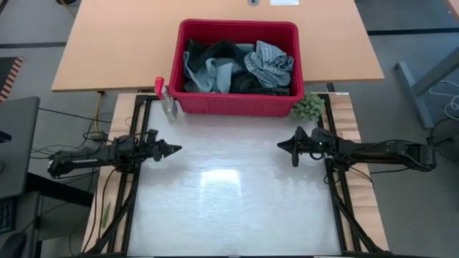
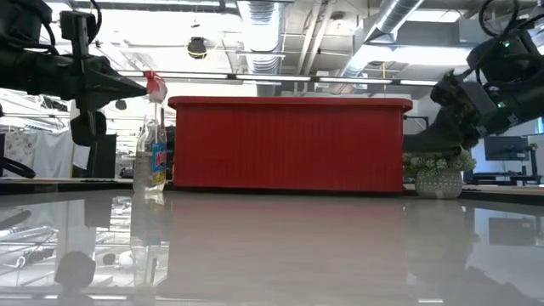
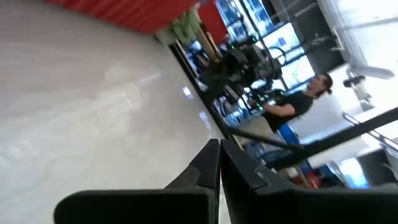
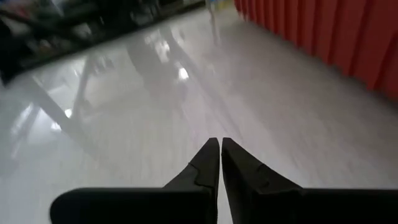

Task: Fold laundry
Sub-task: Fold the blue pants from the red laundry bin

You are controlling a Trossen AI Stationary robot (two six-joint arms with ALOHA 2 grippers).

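The laundry [image 1: 237, 66], a heap of light blue, grey-blue striped and black garments, lies inside the red basket [image 1: 237, 106] at the table's far edge. My left gripper [image 1: 176, 150] hovers shut over the table's left side, pointing level toward the right. My right gripper [image 1: 281, 145] hovers shut over the right side, pointing toward the left. Both stand on the near side of the basket and hold nothing. In the wrist views the left gripper [image 3: 220, 149] and the right gripper [image 4: 220, 146] show their fingertips together.
A spray bottle with a red top [image 1: 166, 99] stands at the basket's left corner. A small green potted plant [image 1: 308, 107] sits at its right corner. The white tabletop [image 1: 229, 201] spreads between the arms. A person [image 3: 298, 102] shows beyond the table.
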